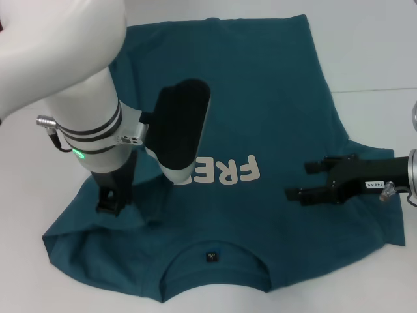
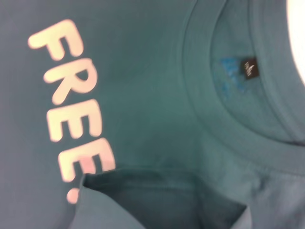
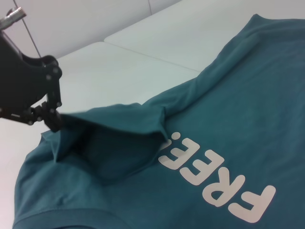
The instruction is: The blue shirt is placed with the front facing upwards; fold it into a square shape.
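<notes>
The blue shirt point(image 1: 280, 111) lies front up on the white table, collar and dark neck label point(image 1: 210, 256) nearest me. Its cream "FREE" lettering point(image 1: 229, 171) is partly covered by my left arm. My left gripper point(image 1: 109, 203) is down at the shirt's left sleeve and shut on the cloth. In the right wrist view, that left gripper point(image 3: 51, 120) pinches a raised sleeve flap point(image 3: 114, 138) folded in toward the lettering point(image 3: 214, 183). The left wrist view shows the collar point(image 2: 205, 95) and the flap point(image 2: 143, 200). My right gripper point(image 1: 301, 180) hovers open over the shirt's right side, holding nothing.
The white table point(image 1: 378, 52) surrounds the shirt, with a seam line point(image 1: 374, 90) running across at the right. The bulky white left forearm point(image 1: 71, 78) hangs over the shirt's left half and hides that part.
</notes>
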Action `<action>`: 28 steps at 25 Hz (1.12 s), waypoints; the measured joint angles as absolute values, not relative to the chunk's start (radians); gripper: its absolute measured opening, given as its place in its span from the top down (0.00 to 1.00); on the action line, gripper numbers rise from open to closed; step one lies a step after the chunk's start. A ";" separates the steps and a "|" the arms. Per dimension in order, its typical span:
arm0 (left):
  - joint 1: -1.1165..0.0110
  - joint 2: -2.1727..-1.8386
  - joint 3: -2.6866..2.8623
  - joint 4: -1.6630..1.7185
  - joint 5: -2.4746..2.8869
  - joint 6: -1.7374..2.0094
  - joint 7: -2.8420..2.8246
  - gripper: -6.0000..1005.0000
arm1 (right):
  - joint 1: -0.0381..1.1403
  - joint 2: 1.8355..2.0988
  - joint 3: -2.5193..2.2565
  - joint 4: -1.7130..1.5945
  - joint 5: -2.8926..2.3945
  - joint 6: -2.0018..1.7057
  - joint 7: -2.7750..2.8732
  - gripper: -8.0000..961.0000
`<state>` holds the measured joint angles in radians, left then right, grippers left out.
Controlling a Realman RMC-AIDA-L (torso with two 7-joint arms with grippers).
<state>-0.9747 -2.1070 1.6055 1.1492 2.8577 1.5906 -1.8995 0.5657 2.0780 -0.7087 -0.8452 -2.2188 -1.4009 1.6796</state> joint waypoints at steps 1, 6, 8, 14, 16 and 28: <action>-0.975 -2.111 1.605 1.150 2.858 1.593 -1.897 0.98 | 0.566 2.078 -0.709 -0.845 -2.219 -1.401 1.680 0.05; -0.974 -2.130 1.598 1.144 2.858 1.587 -1.885 0.98 | 0.566 2.075 -0.709 -0.845 -2.220 -1.399 1.680 0.04; -0.971 -2.137 1.589 1.139 2.858 1.560 -1.905 0.98 | 0.567 2.075 -0.709 -0.845 -2.220 -1.398 1.680 0.04; -0.982 -2.167 1.401 1.162 2.839 1.540 -1.942 0.94 | 0.568 2.074 -0.707 -0.845 -2.218 -1.396 1.681 0.04; -0.979 -2.168 1.297 1.171 2.763 1.521 -1.928 0.93 | 0.569 2.073 -0.699 -0.845 -2.208 -1.396 1.684 0.04; -0.754 -2.129 0.755 0.870 1.859 1.539 -1.458 0.47 | 0.559 2.068 -0.575 -0.849 -2.135 -1.403 1.706 0.04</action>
